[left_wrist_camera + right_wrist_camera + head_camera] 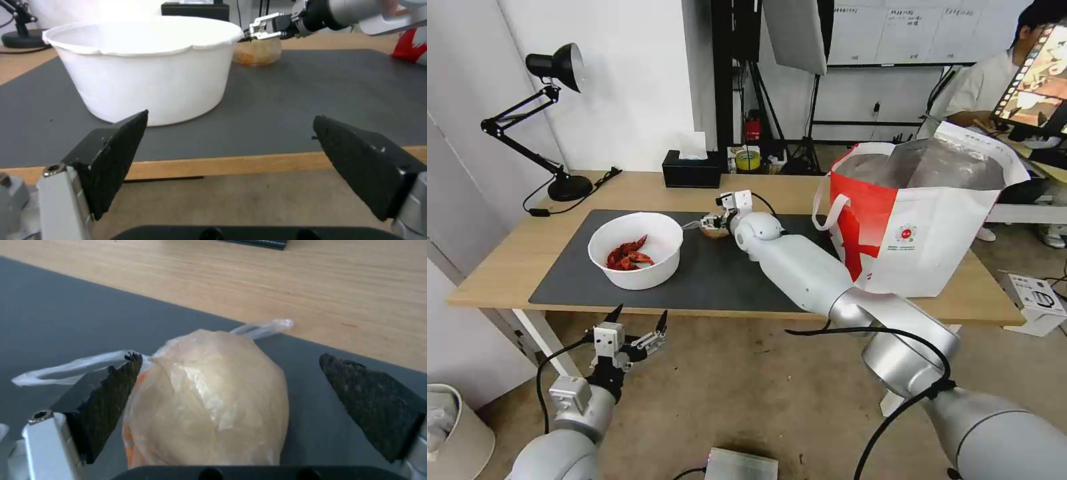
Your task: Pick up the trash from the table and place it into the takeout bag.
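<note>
On the bench's (507, 267) far side, the right hand (231, 383), fingers spread, straddles the bagged lump (209, 400), which looks soft, light and slippery; better gripped around its middle.

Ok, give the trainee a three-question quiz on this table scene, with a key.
1. True or false: the right gripper is shut on the bag-wrapped lump.
2. Which gripper hangs below the table edge, off the mat? A) left B) right
3. What lies in the white bowl?

Key:
1. False; its fingers are open, one on each side of the lump.
2. A, the left gripper.
3. Red crayfish shells.
</note>
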